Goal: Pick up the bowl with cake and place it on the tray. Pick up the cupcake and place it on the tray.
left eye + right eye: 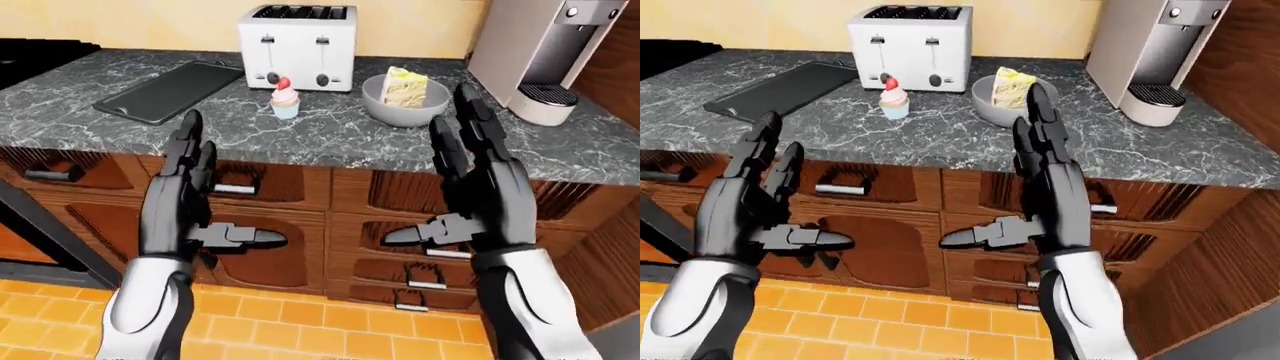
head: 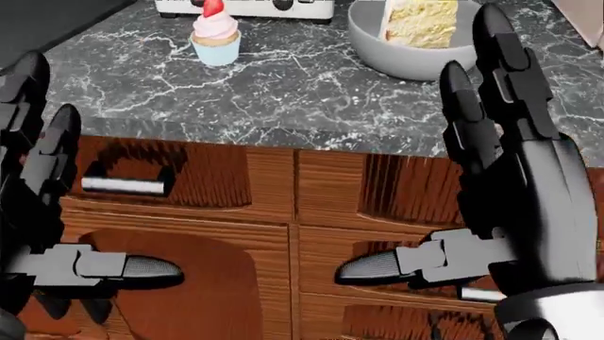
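1. Left-eye view: both hands are raised over the drawer fronts, below the counter edge, fingers straight up, thumbs pointing inward, holding nothing. The bowl (image 1: 405,101) with its cake slice (image 1: 406,87) sits on the counter (image 1: 330,135) above and just left of the right hand (image 1: 480,196), whose fingertips reach up to the bowl's right rim in this view. The cupcake (image 1: 285,101) stands left of the bowl, up and to the right of the left hand (image 1: 183,206). The tray (image 1: 170,90) lies above the left hand, its long axis running up-right toward the toaster (image 1: 298,36).

2. Head view: the right hand's fingers overlap the bowl's right edge in the picture, but the hand looks lower than the counter top, not touching. The cupcake lies well up and right of the left hand, nearer the middle.

3. Right-eye view: the right hand's fingertips sit over the bowl, with the cake just left of them; the left hand is well apart from it. My judgement: the right hand is the nearer for the bowl, and must rise and reach over the counter edge; the bowl then travels leftward past the cupcake to the tray.
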You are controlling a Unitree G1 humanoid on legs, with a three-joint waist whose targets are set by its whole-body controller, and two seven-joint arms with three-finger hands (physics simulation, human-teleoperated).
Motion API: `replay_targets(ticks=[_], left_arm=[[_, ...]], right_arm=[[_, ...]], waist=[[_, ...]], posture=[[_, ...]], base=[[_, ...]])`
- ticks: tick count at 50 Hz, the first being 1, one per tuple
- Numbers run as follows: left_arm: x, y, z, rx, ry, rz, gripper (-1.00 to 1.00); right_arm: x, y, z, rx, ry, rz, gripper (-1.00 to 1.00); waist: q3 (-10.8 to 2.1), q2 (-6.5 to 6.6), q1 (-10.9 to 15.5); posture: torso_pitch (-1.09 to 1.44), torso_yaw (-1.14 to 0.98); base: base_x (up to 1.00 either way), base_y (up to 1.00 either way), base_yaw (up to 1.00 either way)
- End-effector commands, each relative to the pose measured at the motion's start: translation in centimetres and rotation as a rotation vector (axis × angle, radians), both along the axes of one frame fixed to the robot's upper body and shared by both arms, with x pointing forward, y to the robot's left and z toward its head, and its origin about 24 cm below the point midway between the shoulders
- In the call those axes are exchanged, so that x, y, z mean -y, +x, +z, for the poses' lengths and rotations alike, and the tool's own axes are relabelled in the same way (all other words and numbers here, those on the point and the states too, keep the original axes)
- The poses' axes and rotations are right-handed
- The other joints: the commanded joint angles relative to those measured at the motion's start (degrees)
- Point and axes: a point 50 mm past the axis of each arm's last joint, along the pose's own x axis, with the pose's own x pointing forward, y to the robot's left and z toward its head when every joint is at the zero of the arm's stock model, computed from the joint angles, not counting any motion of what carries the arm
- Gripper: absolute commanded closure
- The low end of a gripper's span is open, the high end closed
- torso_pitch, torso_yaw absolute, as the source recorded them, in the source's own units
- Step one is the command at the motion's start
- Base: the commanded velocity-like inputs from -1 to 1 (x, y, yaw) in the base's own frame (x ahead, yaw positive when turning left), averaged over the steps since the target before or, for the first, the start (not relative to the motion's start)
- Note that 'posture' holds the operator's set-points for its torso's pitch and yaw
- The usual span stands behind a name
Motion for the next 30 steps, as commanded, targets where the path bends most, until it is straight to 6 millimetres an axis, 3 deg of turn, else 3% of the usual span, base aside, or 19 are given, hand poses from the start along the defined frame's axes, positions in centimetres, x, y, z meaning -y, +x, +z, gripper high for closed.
replay_targets(ticks=[1,2,3,4,8,10,11,12,17,18,20,24,26,28,30], left_arm=[[0.2,-0.2,0.9,0.058,0.007,-0.002,-1.00],[0.2,-0.2,0.9,0.058,0.007,-0.002,-1.00],[0.3,-0.1,0.9,0.058,0.008,-0.002,-1.00],[0.3,-0.1,0.9,0.058,0.008,-0.002,-1.00],[0.2,0.5,0.8,0.053,0.007,0.001,-1.00],[0.2,0.6,0.9,0.053,0.005,0.001,-1.00],[0.2,0.7,0.9,0.052,0.006,0.003,-1.00],[0.1,0.8,0.8,0.051,0.005,0.004,-1.00],[0.1,0.9,0.7,0.050,0.003,0.003,-1.00],[0.2,0.9,0.8,0.051,0.006,0.002,-1.00],[0.3,0.7,1.0,0.054,0.008,-0.003,-1.00],[0.3,0.9,1.0,0.054,0.005,-0.001,-1.00],[0.3,0.9,1.0,0.054,0.005,-0.003,-1.00],[0.3,0.9,1.0,0.054,0.005,-0.003,-1.00],[0.4,0.8,1.0,0.055,0.006,-0.005,-1.00]], right_arm=[[0.3,-0.2,0.6,0.043,-0.003,-0.010,-1.00],[0.3,-0.2,0.6,0.042,-0.004,-0.013,-1.00],[0.4,-0.2,0.7,0.043,-0.003,-0.017,-1.00],[0.5,-0.2,0.8,0.044,-0.001,-0.018,-1.00],[0.7,-0.4,1.0,0.050,0.011,-0.020,-1.00],[0.8,-0.5,1.1,0.056,0.014,-0.020,-1.00],[0.8,-0.5,1.2,0.058,0.018,-0.021,-1.00],[0.9,-0.6,1.3,0.059,0.020,-0.020,-1.00],[1.0,-0.5,1.2,0.058,0.026,-0.025,-1.00],[1.1,-0.5,1.2,0.059,0.027,-0.025,-1.00],[1.2,-0.6,1.3,0.061,0.028,-0.030,-1.00],[1.4,-0.4,1.2,0.059,0.032,-0.041,-1.00],[1.5,-0.2,1.1,0.063,0.039,-0.043,-1.00],[1.4,-0.2,1.1,0.066,0.040,-0.042,-1.00],[1.5,-0.3,1.2,0.068,0.043,-0.041,-1.00]], waist=[[-0.97,0.51,-1.1],[-1.18,0.09,-0.5],[-0.44,-1.27,0.3],[-0.77,-1.08,0.0],[-0.40,-3.36,0.2],[-1.34,-5.96,0.7],[-0.88,-4.73,0.8],[-0.69,-4.40,0.5],[-1.34,-2.88,-0.4],[-2.27,-2.52,-0.6],[-0.99,-1.89,-0.8],[-0.69,-0.08,-0.7],[-0.77,-1.12,-0.4],[0.05,-0.92,-0.7],[-0.32,-1.46,-0.6]], posture=[[0.00,0.00],[0.00,0.00],[0.00,0.00],[0.00,0.00],[0.00,0.00],[0.00,0.00],[0.00,0.00],[0.00,0.00],[0.00,0.00],[0.00,0.00],[0.00,0.00],[0.00,0.00],[0.00,0.00],[0.00,0.00],[0.00,0.00]], base=[[0.00,0.32,0.00],[0.00,0.23,0.00],[0.00,0.00,0.00],[0.00,0.00,0.00],[0.00,0.00,0.00],[0.00,0.00,0.00],[0.02,0.00,0.00],[0.02,0.00,0.00],[0.04,0.00,0.00],[0.05,0.00,0.00],[0.09,0.00,0.00],[0.12,0.00,0.00],[0.24,0.00,0.00],[0.30,0.00,0.00],[0.33,0.00,0.00]])
